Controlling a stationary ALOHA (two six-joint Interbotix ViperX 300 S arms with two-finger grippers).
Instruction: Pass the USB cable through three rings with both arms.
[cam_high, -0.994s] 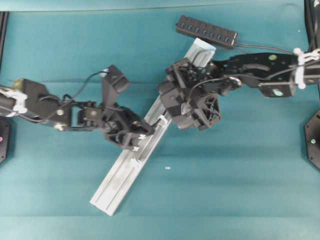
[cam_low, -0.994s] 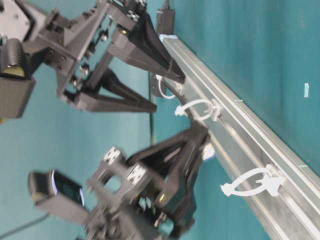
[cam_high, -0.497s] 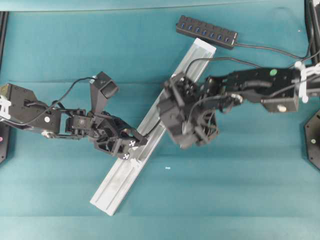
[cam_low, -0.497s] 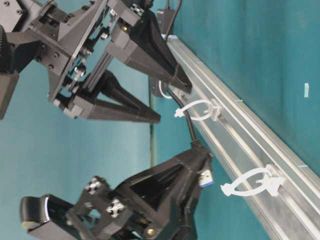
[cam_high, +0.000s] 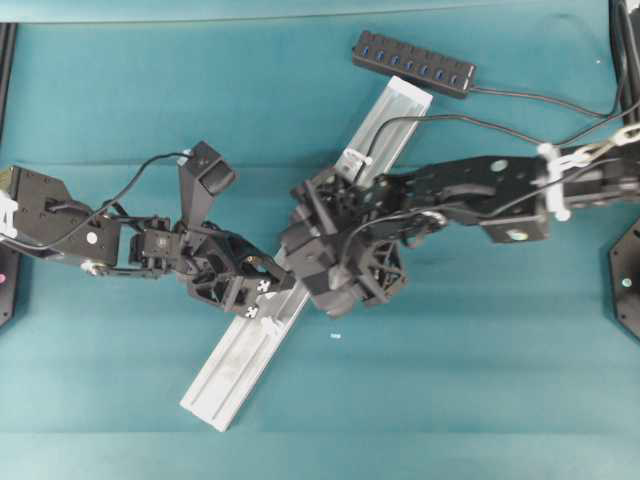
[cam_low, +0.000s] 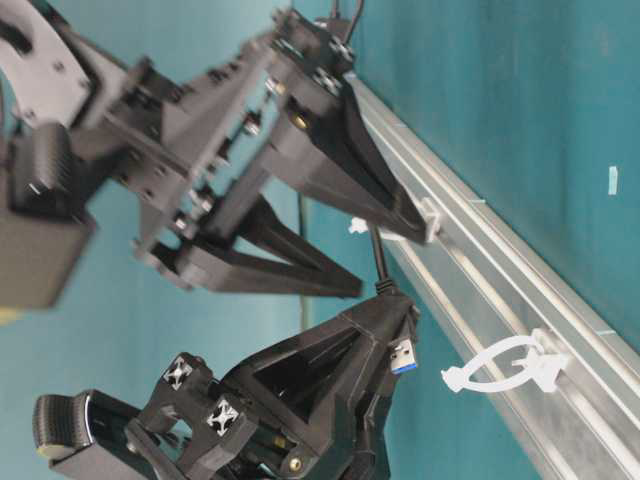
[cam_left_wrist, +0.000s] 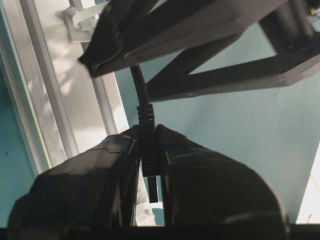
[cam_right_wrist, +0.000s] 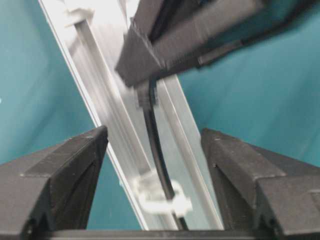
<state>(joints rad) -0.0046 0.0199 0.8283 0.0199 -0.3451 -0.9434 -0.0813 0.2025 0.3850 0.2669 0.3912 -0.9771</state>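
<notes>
The USB cable (cam_left_wrist: 142, 95) ends in a plug (cam_low: 402, 355) with a blue tip, and my left gripper (cam_left_wrist: 147, 131) is shut on that plug just above the silver rail (cam_high: 250, 345). In the right wrist view the black cord (cam_right_wrist: 152, 132) runs through one white ring (cam_right_wrist: 162, 196). My right gripper (cam_right_wrist: 154, 134) is open, its fingers (cam_right_wrist: 75, 160) straddling the cord without touching it. An empty ring (cam_low: 505, 365) sits just past the plug tip. Another ring (cam_high: 352, 160) shows further up the rail. From above, my left gripper (cam_high: 268, 293) and right gripper (cam_high: 305, 262) are close together over the rail.
The black hub (cam_high: 412, 62) with blue sockets lies beyond the rail's far end, its cords trailing right. The rail runs diagonally across the teal table (cam_high: 450, 380). A small white speck (cam_high: 335, 336) lies right of the rail. Black arm bases stand at both side edges.
My right arm has moved down the rail toward my left gripper, and its jaws now straddle the cord and have narrowed slightly. My left gripper drew the plug down the rail, then stayed put.
</notes>
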